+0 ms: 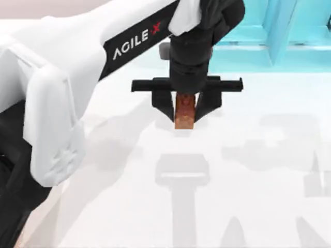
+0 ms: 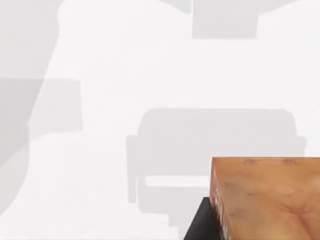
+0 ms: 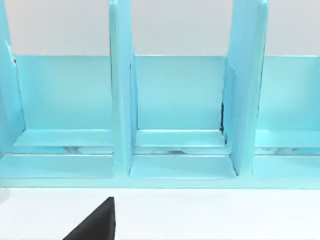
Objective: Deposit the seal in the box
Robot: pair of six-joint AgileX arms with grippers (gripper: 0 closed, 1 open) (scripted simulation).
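My left gripper (image 1: 185, 117) hangs above the white table, a little right of centre toward the back, and is shut on the seal (image 1: 184, 110). The seal is a glossy reddish-brown block standing upright between the two black fingers, its lower end poking out below them. It appears close up in the left wrist view as an orange-brown block (image 2: 267, 197) beside one black finger (image 2: 202, 222), well above the table. The box is out of view. One black fingertip (image 3: 95, 224) of my right gripper shows in the right wrist view, facing the shelf.
A turquoise shelf unit (image 1: 289, 31) with upright dividers stands at the back right, and its compartments (image 3: 180, 100) face the right wrist camera. The white tabletop (image 1: 103, 206) carries grey shadows of the arms.
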